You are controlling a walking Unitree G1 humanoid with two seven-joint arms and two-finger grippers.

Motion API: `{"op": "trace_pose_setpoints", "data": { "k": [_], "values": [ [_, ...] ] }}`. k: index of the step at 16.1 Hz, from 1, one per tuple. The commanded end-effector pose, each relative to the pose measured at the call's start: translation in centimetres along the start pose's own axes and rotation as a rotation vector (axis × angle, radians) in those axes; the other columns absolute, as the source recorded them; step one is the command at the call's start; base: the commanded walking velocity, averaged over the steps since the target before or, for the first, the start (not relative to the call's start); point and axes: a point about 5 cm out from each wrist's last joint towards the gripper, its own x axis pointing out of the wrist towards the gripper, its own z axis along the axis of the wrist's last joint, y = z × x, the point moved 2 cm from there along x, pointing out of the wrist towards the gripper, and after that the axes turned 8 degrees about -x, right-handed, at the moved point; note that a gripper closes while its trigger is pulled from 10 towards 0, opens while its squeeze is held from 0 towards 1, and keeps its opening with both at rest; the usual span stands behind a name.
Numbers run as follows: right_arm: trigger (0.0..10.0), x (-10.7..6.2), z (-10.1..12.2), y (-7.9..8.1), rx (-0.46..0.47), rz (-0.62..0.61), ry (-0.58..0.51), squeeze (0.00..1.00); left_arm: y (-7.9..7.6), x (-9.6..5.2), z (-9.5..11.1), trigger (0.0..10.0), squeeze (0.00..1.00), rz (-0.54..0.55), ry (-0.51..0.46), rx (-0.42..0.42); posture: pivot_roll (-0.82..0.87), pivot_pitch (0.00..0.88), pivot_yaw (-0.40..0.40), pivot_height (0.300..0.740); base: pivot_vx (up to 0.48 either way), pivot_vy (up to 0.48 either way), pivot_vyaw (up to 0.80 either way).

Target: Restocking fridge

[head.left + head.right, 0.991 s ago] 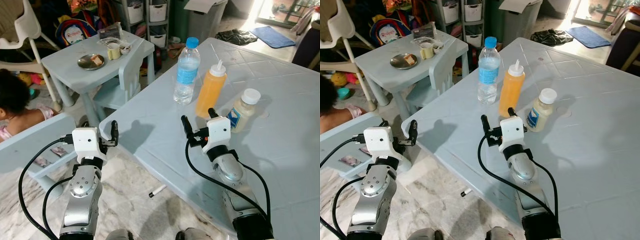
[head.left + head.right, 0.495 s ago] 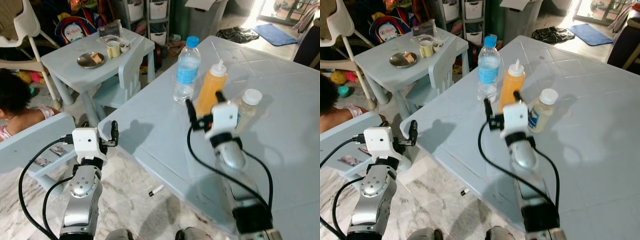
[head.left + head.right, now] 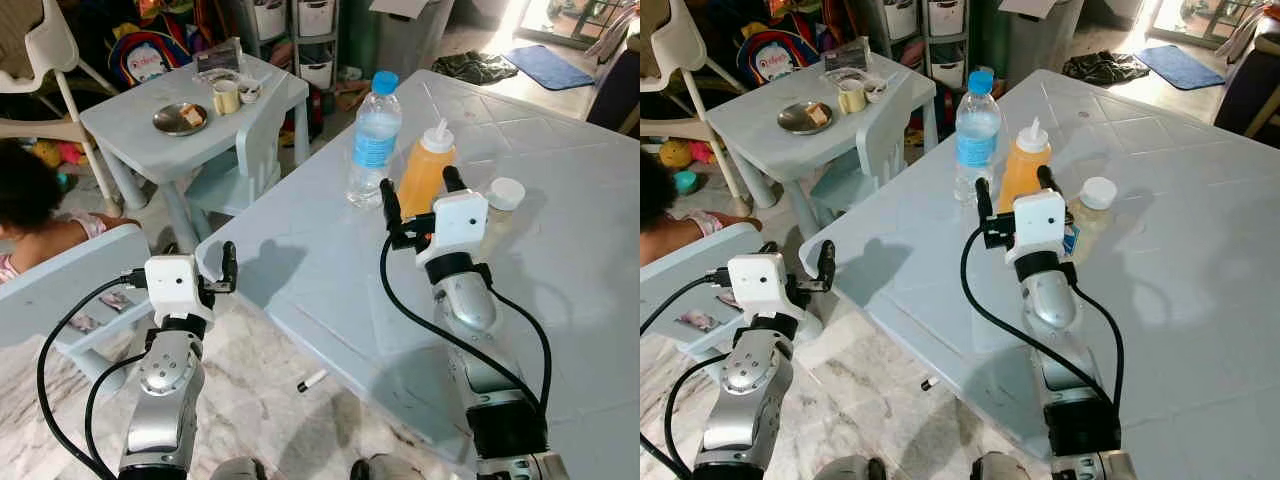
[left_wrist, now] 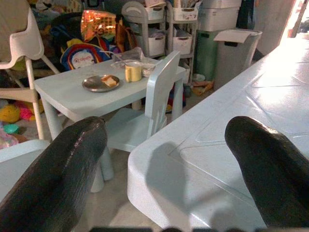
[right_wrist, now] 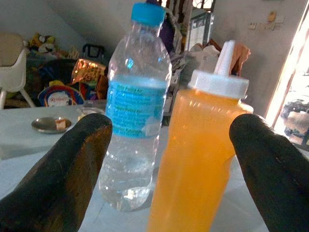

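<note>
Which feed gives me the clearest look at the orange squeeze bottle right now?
The right wrist view: the orange squeeze bottle stands close and sharp between the open right gripper fingers, white nozzle cap visible. Both eye views show it smaller on the table, partly hidden behind the gripper, beside the water bottle.

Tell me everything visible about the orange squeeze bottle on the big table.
The orange squeeze bottle is translucent plastic, full of orange liquid almost to its white screw cap, which ends in a tapered white nozzle. It stands upright on the pale blue table, between the water bottle and a small white-capped jar. The right gripper is open, with one black finger on each side of the bottle; whether either finger touches it is unclear.
</note>
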Motion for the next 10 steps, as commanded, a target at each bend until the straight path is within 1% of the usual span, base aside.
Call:
{"op": "trace_pose_setpoints", "data": {
  "k": [1,3,7,10],
  "values": [
    [10.0,-0.1,0.4,-0.7,0.004,-0.035,-0.002,0.0,0.1,-0.1,0.1,10.0,0.0,0.002,0.004,0.007,-0.05,0.078,0.02,0.74,0.0,0.0,0.0],
    [10.0,-0.3,0.4,-1.7,0.001,-0.075,0.003,0.0,0.2,-0.1,0.1,10.0,0.0,0.0,0.007,0.008,-0.05,0.079,0.028,0.74,0.0,0.0,0.0],
    [10.0,0.1,0.5,-2.5,-0.019,-0.104,-0.001,0.0,-0.1,0.2,0.0,10.0,0.0,-0.014,0.013,0.01,-0.06,0.078,0.035,0.74,0.0,0.0,0.0],
    [10.0,0.4,0.4,-2.7,-0.009,-0.115,0.014,0.0,0.0,0.2,0.0,10.0,0.0,-0.014,0.013,0.012,-0.05,0.077,0.039,0.74,0.0,0.0,0.0]
  ]
}}
